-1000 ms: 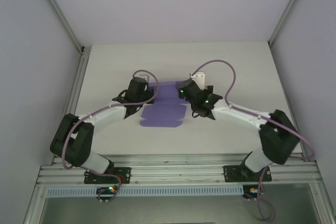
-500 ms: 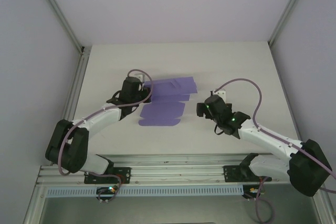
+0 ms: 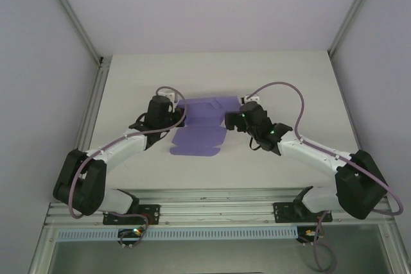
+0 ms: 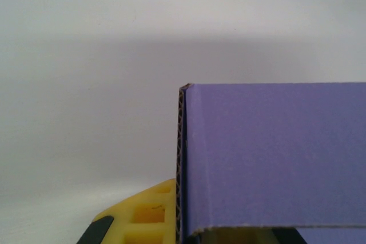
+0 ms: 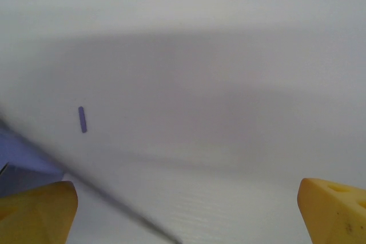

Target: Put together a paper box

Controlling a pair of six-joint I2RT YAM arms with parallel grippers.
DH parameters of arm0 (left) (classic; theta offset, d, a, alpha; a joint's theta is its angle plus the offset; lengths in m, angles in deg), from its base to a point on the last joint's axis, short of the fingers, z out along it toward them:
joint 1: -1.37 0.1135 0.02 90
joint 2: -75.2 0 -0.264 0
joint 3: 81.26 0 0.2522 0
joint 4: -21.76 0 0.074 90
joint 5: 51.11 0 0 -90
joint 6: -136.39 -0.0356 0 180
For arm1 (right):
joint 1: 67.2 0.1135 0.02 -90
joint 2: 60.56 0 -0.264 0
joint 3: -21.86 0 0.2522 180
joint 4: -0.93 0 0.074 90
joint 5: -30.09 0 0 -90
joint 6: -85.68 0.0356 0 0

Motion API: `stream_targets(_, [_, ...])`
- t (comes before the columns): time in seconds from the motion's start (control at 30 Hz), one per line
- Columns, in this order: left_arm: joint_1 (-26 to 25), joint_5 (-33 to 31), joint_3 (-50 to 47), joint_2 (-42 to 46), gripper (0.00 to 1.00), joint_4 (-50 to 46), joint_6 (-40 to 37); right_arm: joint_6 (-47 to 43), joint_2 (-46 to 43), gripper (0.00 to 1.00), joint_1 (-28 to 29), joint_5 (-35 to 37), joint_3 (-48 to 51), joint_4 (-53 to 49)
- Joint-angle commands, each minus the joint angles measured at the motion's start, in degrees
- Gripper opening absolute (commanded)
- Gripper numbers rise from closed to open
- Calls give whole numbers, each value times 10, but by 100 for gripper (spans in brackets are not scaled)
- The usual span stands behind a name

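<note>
The box [image 3: 199,138] is seen as partly folded on the table [image 3: 295,81], its rear panel and left side wall standing up, the side wall pinched by the left gripper [image 3: 174,111], while the right gripper [image 3: 230,120] is held wide and empty beside it; most folds are judged undone

One purple paper box [image 3: 199,136], two robot arms [image 3: 125,145], left claw [image 3: 174,111] and right claw [image 3: 228,120], one table [image 3: 289,81]
</note>
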Motion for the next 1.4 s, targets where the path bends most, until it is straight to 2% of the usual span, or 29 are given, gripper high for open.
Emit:
stream_targets(0.0, [-8, 17, 3, 3, 0, 18, -5, -26, 22, 100, 3, -24, -19, 13])
stream_targets(0.07, [-10, 13, 6, 2, 0, 21, 3, -24, 45, 100, 11, -30, -22, 29])
stream_targets(0.17, [-14, 2, 20, -3, 0, 6, 21, -7, 70, 100, 31, 8, -30, 41])
stream_targets(0.3, [-18, -13, 36, -3, 0, -13, 34, 19, 98, 100, 55, 93, -44, 42])
stream_targets(0.53, [-21, -23, 38, 0, 0, -28, 58, 125, 147, 100, 113, 338, -114, -76])
stream_targets(0.6, [-21, -28, 37, 0, 0, -32, 56, 134, 145, 100, 116, 350, -125, -106])
stream_targets(0.67, [-17, -35, 34, -1, 0, -37, 52, 107, 130, 100, 116, 330, -119, -100])
stream_targets(0.77, [-7, -33, 29, -5, 0, -44, 43, 49, 76, 100, 115, 254, -86, -63])
stream_targets(0.9, [11, -24, 25, -13, 0, -56, 37, -35, -33, 100, 107, 130, -34, -52])
stream_targets(0.97, [16, -19, 23, -13, 0, -55, 32, -41, -93, 100, 90, 102, -11, -65])
stream_targets(1.1, [18, 3, 19, -14, 0, -43, 17, -54, -201, 100, -17, -58, 30, -75])
stream_targets(1.17, [18, 13, 17, -14, 0, -35, 16, -43, -230, 100, -80, -91, 28, -94])
stream_targets(1.27, [15, 40, 12, -11, 0, -17, 7, -39, -227, 100, -186, -158, -2, -142])
stream_targets(1.37, [13, 57, 5, -5, 0, -4, 3, -65, -178, 100, -236, -212, -43, -177])
